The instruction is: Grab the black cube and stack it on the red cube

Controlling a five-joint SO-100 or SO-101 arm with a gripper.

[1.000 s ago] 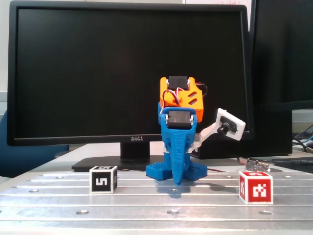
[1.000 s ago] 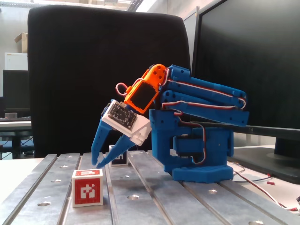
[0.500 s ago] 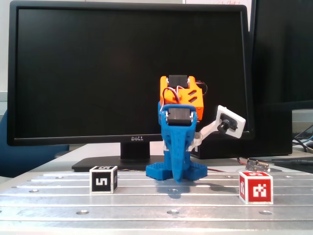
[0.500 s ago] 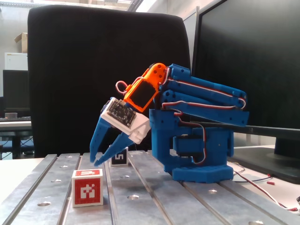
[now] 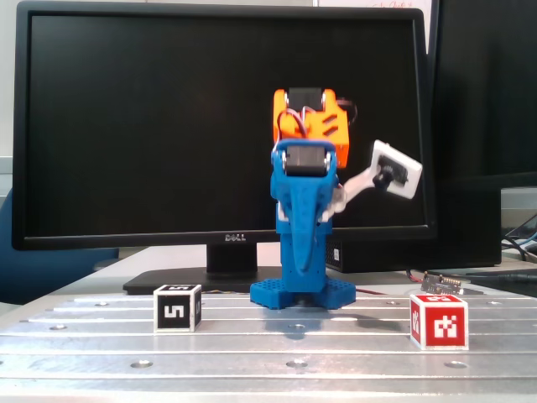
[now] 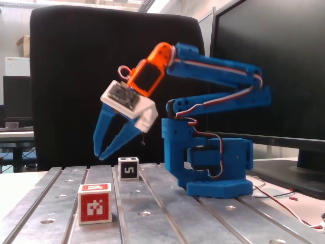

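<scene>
The black cube [image 5: 177,308], with a white "5" mark, sits on the metal table at the left of a fixed view; it also shows as the black cube [image 6: 128,168] far back in the other. The red cube [image 5: 439,320] stands at the right, and is the nearest thing as the red cube [image 6: 95,203] in the side-on fixed view. My blue gripper [image 6: 100,154] hangs above the table, pointing down, between the two cubes and touching neither. Its fingertips meet and hold nothing. From the front, the gripper [image 5: 302,281] overlaps the arm's base.
The arm's blue base [image 6: 213,173] is bolted to the slotted metal table [image 5: 277,344]. A Dell monitor [image 5: 218,117] stands close behind it. A black chair back [image 6: 111,61] fills the far side. Loose wires [image 6: 289,203] lie beside the base.
The arm has unfolded and risen. The gripper has lifted from just above the table surface to about cube height and higher, still holding nothing. Both cubes stayed put.
</scene>
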